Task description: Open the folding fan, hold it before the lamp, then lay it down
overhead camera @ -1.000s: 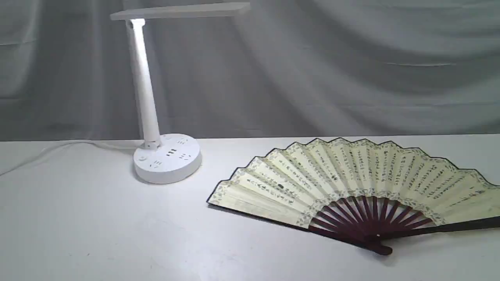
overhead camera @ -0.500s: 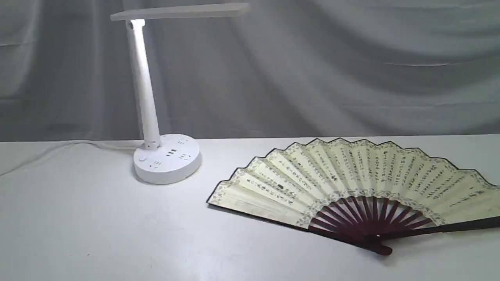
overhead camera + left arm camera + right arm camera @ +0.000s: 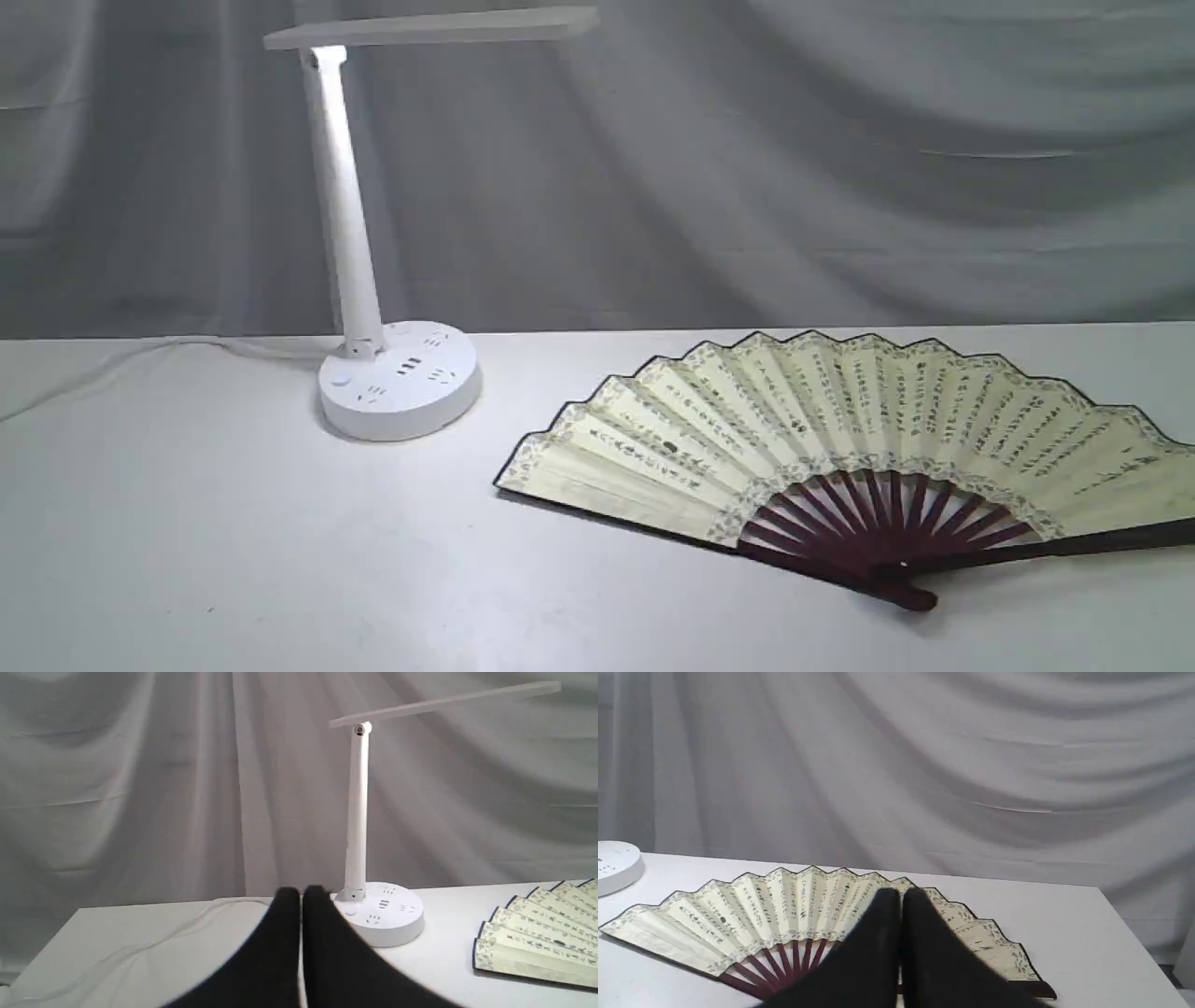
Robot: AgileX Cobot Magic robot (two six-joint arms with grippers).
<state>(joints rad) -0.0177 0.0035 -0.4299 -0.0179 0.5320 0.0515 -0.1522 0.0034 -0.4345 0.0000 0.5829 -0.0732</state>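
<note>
The folding fan (image 3: 840,434) lies spread open and flat on the white table (image 3: 205,541), right of centre, its maroon ribs meeting at the pivot toward the front; its right end runs off the exterior view. The lamp (image 3: 359,243) stands at the back left, stem upright, bar head reaching right. Neither gripper shows in the exterior view. In the left wrist view the left gripper (image 3: 301,891) is shut on nothing, with the lamp (image 3: 357,812) and the fan's edge (image 3: 537,938) beyond it. In the right wrist view the right gripper (image 3: 901,891) is shut and empty, with the fan (image 3: 775,914) beyond it.
A grey cloth backdrop (image 3: 747,168) hangs behind the table. The lamp's white cable (image 3: 121,359) trails left along the back edge. The table's right edge (image 3: 1134,933) and left corner (image 3: 77,912) show in the wrist views.
</note>
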